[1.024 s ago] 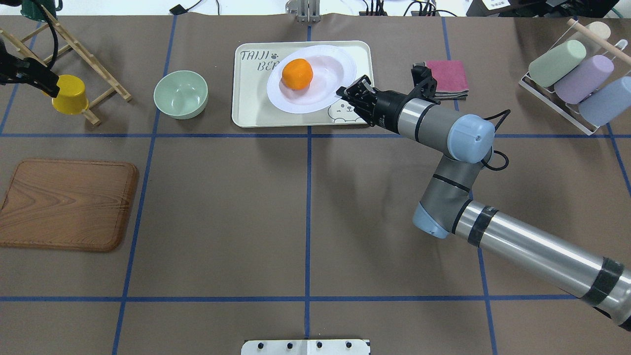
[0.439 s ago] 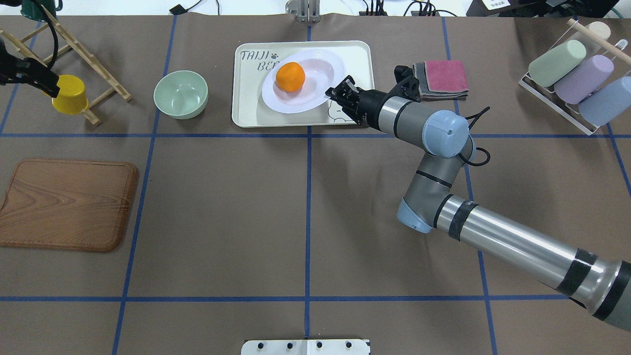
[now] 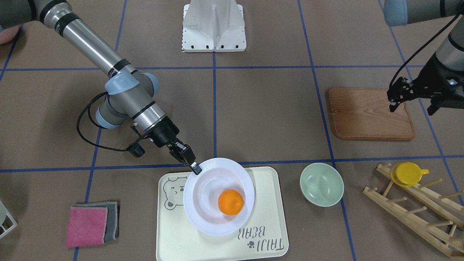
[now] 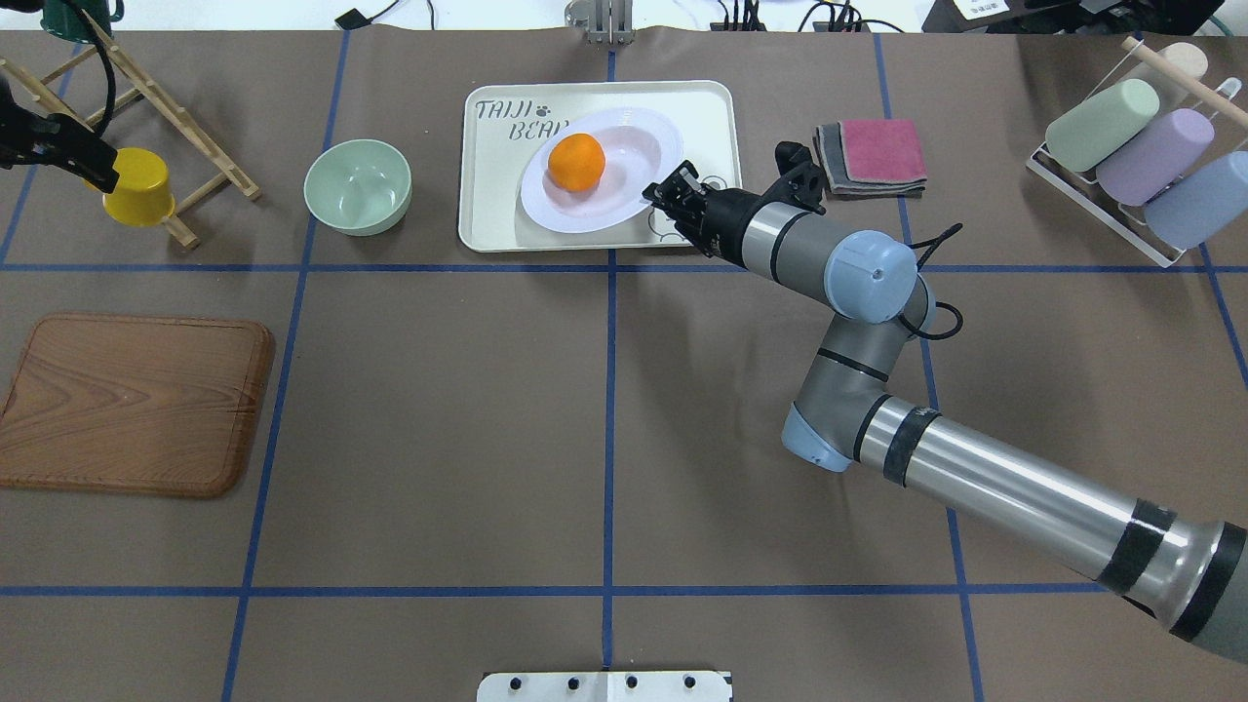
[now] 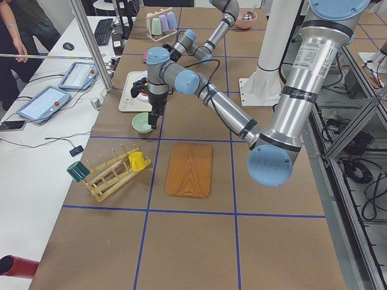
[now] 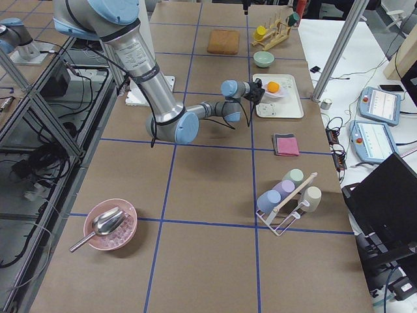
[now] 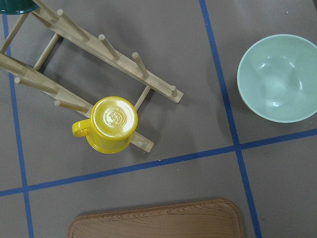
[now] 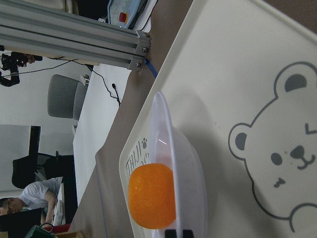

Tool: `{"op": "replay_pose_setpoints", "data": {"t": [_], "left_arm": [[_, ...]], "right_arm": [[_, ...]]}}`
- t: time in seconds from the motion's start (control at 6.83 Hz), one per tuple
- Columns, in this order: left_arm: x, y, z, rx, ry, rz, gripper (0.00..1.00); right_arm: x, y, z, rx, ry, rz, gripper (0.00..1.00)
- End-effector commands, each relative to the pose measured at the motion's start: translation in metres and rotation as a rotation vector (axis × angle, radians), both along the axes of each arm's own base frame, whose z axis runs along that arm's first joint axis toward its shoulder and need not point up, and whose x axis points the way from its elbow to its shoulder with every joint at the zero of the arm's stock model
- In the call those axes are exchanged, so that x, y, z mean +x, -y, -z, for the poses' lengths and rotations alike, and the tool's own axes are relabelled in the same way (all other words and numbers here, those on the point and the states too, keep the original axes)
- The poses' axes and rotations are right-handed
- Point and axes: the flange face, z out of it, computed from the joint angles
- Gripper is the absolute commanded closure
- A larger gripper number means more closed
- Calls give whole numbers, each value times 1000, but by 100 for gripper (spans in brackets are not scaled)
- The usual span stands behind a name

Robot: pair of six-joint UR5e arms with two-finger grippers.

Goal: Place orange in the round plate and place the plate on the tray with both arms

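Note:
The orange (image 4: 575, 161) lies inside the white round plate (image 4: 634, 156), left of its middle. The plate sits low over the cream bear tray (image 4: 487, 224), within its edges. My right gripper (image 4: 665, 193) is shut on the plate's near-right rim, above the bear face. In the right wrist view the rim runs edge-on down to the black fingertips (image 8: 178, 233), with the orange (image 8: 151, 196) beside it. I cannot tell whether the plate rests flat. My left gripper (image 3: 412, 108) hangs open and empty far off, above the yellow cup.
A mint-green bowl (image 4: 358, 186) stands left of the tray. Further left, a yellow cup (image 4: 139, 187) hangs on a wooden rack (image 4: 195, 146). A brown wooden board (image 4: 132, 405) lies near left, a folded pink cloth (image 4: 877, 156) right of the tray, and pastel cups (image 4: 1131, 146) far right.
The right arm has carried the plate with the orange down and a little left over the tray, so it looks smaller from overhead. The left arm has not moved.

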Motion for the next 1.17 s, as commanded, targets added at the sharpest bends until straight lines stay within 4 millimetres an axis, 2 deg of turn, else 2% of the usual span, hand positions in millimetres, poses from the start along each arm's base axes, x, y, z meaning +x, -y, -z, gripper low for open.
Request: {"op": "replay_pose_setpoints", "data": {"t": [0.0,0.15,0.29,0.44,0.59,0.73,0.88,1.02], "left_arm": [[-1,0,1,0,0,2,2],[-1,0,1,0,0,2,2],[0,0,1,-1,-1,0,2],[0,0,1,0,0,0,2],[-1,0,0,-3,1,2,2],[0,0,0,-4,0,0,2],[-1,0,0,-3,1,2,2],[-1,0,-1,-2,1,-2,2]], "right_arm": [[1,3,6,60,-94,-9,1],[16,4,30,95,-73,-16,0],[40,-4,51,119,-31,21,0],[70,-20,61,133,-20,67,0],[94,-41,59,148,-3,83,0],[96,-47,56,142,-16,128,0],[109,-64,67,135,-31,201,0],[137,-90,82,115,-61,304,0]]}}
